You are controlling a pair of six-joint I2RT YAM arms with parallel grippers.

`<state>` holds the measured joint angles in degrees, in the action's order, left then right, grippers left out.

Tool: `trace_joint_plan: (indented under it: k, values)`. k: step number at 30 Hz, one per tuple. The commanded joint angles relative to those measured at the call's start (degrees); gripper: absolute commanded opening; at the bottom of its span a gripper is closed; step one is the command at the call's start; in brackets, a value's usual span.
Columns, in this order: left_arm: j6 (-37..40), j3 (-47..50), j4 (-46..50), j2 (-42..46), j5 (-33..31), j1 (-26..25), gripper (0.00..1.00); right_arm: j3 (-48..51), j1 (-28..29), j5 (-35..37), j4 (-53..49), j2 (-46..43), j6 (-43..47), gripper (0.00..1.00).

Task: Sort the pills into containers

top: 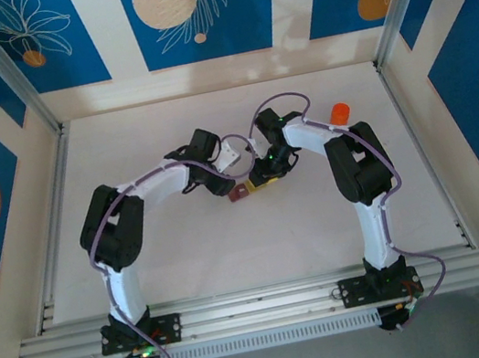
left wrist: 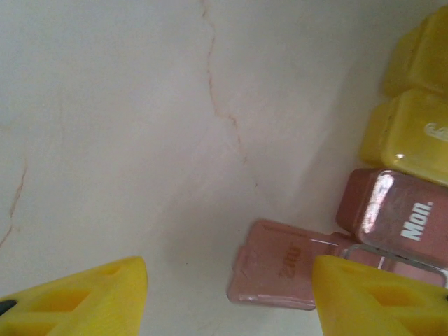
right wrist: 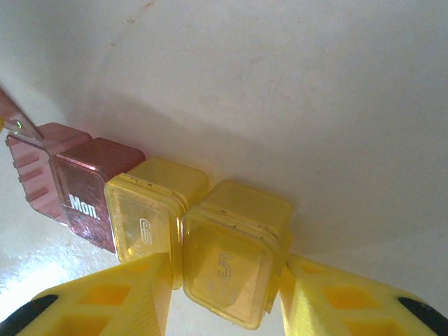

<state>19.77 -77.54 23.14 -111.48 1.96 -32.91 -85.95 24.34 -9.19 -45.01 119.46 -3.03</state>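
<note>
Right wrist: right claw (right wrist: 225,280) clamped on the yellow container (right wrist: 234,245). Left claw (left wrist: 229,283) apart, reddish lid (left wrist: 276,264) open ahead; I judge sorting unstarted.

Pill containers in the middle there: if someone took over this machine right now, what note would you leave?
Right fingers: clamped on the end yellow cell.
Left fingers: open, empty, beside the pink cell's flipped-open lid.
Done: one pink cell opened; the Mon. cell is shut.
To do: all the sorting, it seems. I can't make out any pills. The orange bottle stands untouched beyond the right arm.
</note>
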Motion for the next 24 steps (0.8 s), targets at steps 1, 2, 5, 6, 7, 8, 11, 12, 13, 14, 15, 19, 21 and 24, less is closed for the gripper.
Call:
trace_joint_plan:
  k: [1, 2, 5, 6, 7, 8, 11, 12, 13, 14, 15, 19, 21, 24]
  values:
    - [-0.54, -2.22, 2.79, -1.83, -2.46, 0.56, 0.64, 2.42, 0.84, 8.32, -2.84, 4.75, 0.84, 0.43]
    - [-0.38, -2.43, 2.93, -2.17, -2.81, 0.55, 0.64, 2.46, 0.85, 8.31, -2.85, 4.83, 0.85, 0.43]
    - [0.09, -2.44, 3.09, -3.01, -3.62, 0.56, 0.64, 2.45, 0.89, 8.40, -2.88, 4.82, 0.93, 0.43]
    - [0.30, -2.38, 3.12, -3.21, -3.58, 0.56, 0.64, 2.47, 0.89, 8.40, -2.91, 4.86, 0.92, 0.43]
    - [0.35, -2.31, 3.14, -3.34, -3.33, 0.48, 0.64, 2.46, 0.94, 8.40, -2.92, 4.86, 0.92, 0.43]
    - [0.51, -2.19, 3.12, -3.40, -2.88, 0.56, 0.64, 2.44, 0.93, 8.40, -2.93, 4.82, 0.90, 0.43]
    - [0.34, -2.09, 3.07, -3.23, -2.18, 0.56, 0.64, 2.45, 0.93, 8.40, -2.89, 4.91, 0.92, 0.43]
    - [0.22, -2.14, 3.06, -2.88, -2.01, 0.52, 0.64, 2.36, 0.91, 8.40, -3.05, 4.91, 0.92, 0.43]
    - [0.05, -2.18, 2.91, -2.53, -1.96, 0.56, 0.64, 2.32, 0.93, 8.38, -3.06, 4.93, 0.92, 0.43]
    - [0.03, -2.29, 2.83, -2.06, -1.96, 0.50, 0.64, 2.28, 0.94, 8.40, -3.01, 4.92, 0.92, 0.43]
    - [-0.13, -2.35, 2.59, -1.55, -1.87, 0.56, 0.64, 2.33, 0.89, 8.47, -3.02, 4.91, 0.92, 0.43]
    - [-1.04, -2.92, 1.77, 0.83, -1.78, 0.65, 0.65, 2.19, 0.89, 8.58, -3.02, 4.82, 0.66, 0.43]
    - [-1.61, -3.06, 1.33, 2.38, -1.63, 0.80, 0.65, 2.26, 0.89, 8.32, -2.99, 4.65, 0.41, 0.43]
    - [-2.30, -3.07, 0.45, 4.92, -1.43, 1.00, 0.65, 2.33, 0.89, 8.47, -2.89, 4.00, -0.15, 0.43]
